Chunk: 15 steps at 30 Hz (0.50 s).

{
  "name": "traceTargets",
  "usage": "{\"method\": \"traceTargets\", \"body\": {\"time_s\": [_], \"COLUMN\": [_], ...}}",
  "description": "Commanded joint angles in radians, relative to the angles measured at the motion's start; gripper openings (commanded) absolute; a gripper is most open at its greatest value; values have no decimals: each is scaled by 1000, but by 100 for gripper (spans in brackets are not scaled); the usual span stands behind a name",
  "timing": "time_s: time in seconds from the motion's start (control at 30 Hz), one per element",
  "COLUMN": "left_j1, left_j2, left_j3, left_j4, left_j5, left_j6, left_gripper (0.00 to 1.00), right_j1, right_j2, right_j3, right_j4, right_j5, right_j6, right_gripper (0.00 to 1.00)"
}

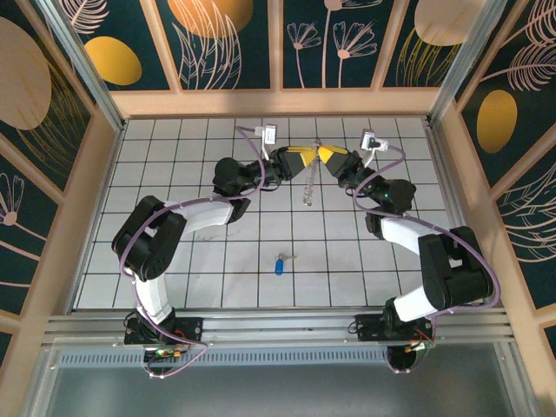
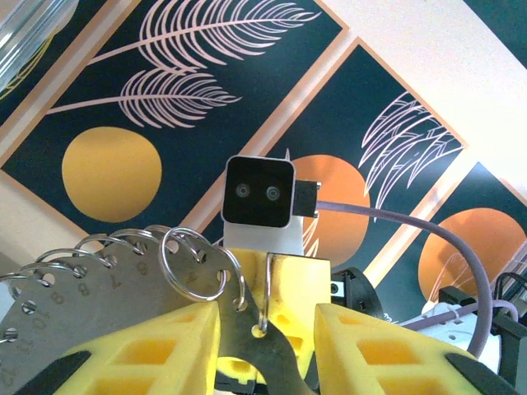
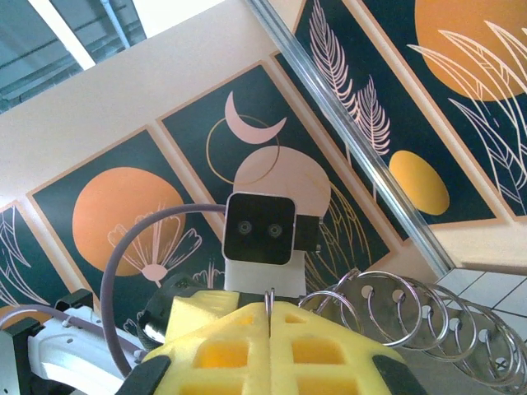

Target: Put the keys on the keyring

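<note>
The keyring (image 1: 306, 187) hangs in mid-air between my two grippers, above the back middle of the tiled floor. In the left wrist view it is a flat numbered metal plate (image 2: 90, 300) with several split rings (image 2: 193, 263) through its rim holes. My left gripper (image 2: 265, 319) has its yellow fingers (image 2: 140, 354) on either side of the plate's narrow end, part open. My right gripper (image 3: 270, 309) is shut on a thin wire loop (image 2: 269, 288) hooked through the plate. The blue-headed key (image 1: 279, 265) lies alone on the floor nearer the arm bases.
Both arms (image 1: 165, 230) (image 1: 434, 252) arch inward and meet tip to tip at the back centre (image 1: 313, 159). Wooden walls (image 1: 278, 102) with dark patterned panels close the floor in on three sides. A metal rail (image 1: 278, 326) runs along the near edge.
</note>
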Motion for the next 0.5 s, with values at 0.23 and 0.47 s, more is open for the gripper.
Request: {"method": "traceTargets", "body": {"time_s": [0.23, 0.47], "left_j1": [-7, -10], "left_j2": [22, 33], "left_j3": [45, 50], "left_j4": [72, 85], "left_j5": [-18, -10], "left_j6": [-16, -25], "left_gripper": [27, 18], "right_j1": [14, 16], "right_j2": [9, 10], "right_j3": [40, 41], "right_j4": [138, 137], "right_j5": [16, 16], "right_j6": [6, 6], "right_gripper": [0, 0]}}
